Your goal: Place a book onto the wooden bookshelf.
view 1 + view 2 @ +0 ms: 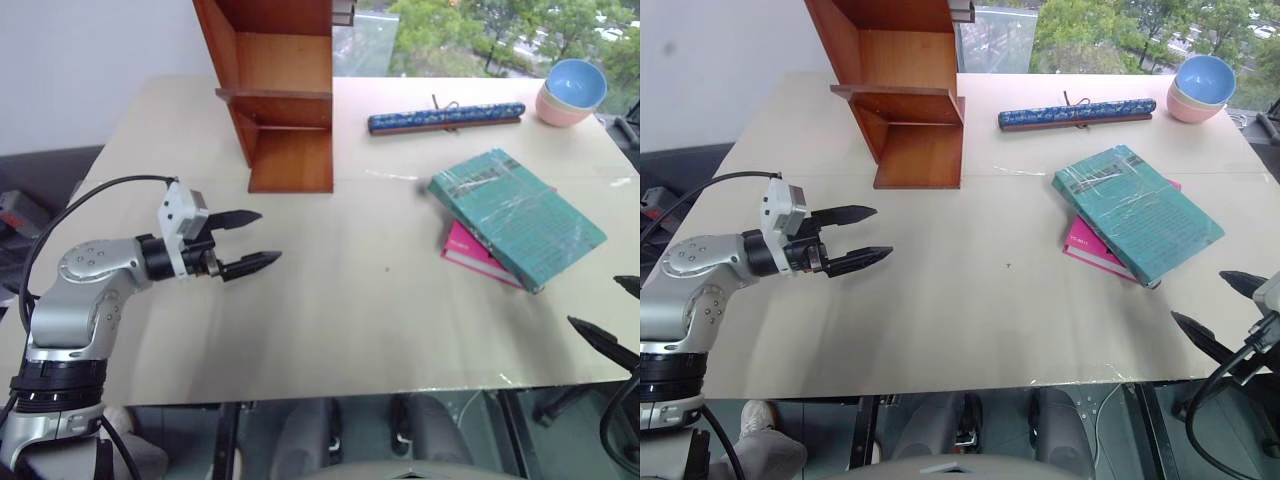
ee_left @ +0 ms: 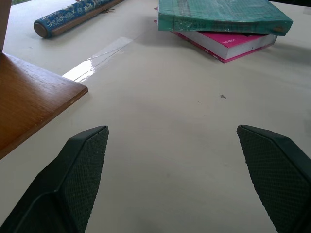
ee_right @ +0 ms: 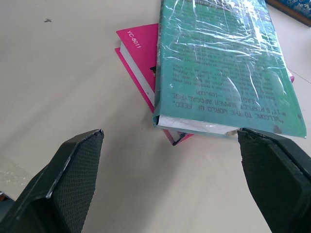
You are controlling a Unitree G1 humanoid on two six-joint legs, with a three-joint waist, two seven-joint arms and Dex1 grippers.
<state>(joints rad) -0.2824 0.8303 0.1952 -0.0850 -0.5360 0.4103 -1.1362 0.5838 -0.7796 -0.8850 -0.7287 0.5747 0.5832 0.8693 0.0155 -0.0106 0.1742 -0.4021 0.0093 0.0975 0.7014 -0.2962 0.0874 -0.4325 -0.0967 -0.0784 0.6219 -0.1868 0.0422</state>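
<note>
While the wooden bookshelf (image 1: 283,95) at 12 o'clock is cut off above, the book (image 1: 516,216) is seen at 3 o'clock on the table (image 1: 360,320), half covering a pink book (image 3: 138,63) marked "YC-8011". Two stacked bowls (image 1: 570,92) are seen at 2 o'clock. Both the left tool (image 1: 249,240) and right tool (image 1: 1220,310) are spread wide, empty.

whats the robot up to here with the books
Nothing is held yet. The teal book lies flat on top of a pink book on the table. The right gripper hangs open just short of its near edge. The left gripper is open over bare table, near the wooden bookshelf.
</note>
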